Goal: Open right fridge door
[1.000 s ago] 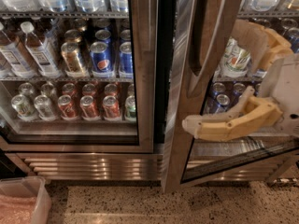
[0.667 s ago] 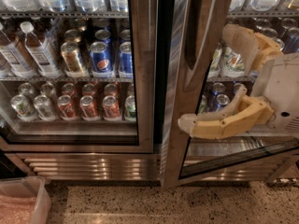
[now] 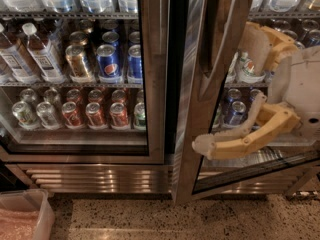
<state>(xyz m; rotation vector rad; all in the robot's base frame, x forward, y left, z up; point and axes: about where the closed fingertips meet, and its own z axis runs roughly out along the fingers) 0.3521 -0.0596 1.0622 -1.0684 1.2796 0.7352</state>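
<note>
Right fridge door: the tall glass pane in a brushed stainless-steel frame (image 3: 189, 134) fills centre to right of the frame. It stands ajar and tilted, its bottom corner out over the floor and its top cut off.
Gripper: the tan two-finger gripper (image 3: 223, 93) sits at the right, in front of that door, and it's spread wide!
Lower finger: the long tan finger (image 3: 235, 141) lies across the lower glass, its pale tip over the steel frame. Touching or just in front, I cannot tell.
Upper finger: at upper right, partly hidden behind the door's upright.
Arm: the white arm housing (image 3: 300, 84) is cut off by the right edge.
Through the pane: green-and-white cans (image 3: 245, 66) above, blue cans (image 3: 234, 111) below, all half masked.
Left door: the twin steel-framed glass door (image 3: 156, 84) looks shut. Blue Pepsi cans (image 3: 107, 61), red cans (image 3: 95, 115) and brown bottles (image 3: 45, 54) show on its shelves.
Lower left corner: a clear plastic bin (image 3: 27, 211), cropped, contents unclear.
Floor: speckled terrazzo floor (image 3: 150, 219).
</note>
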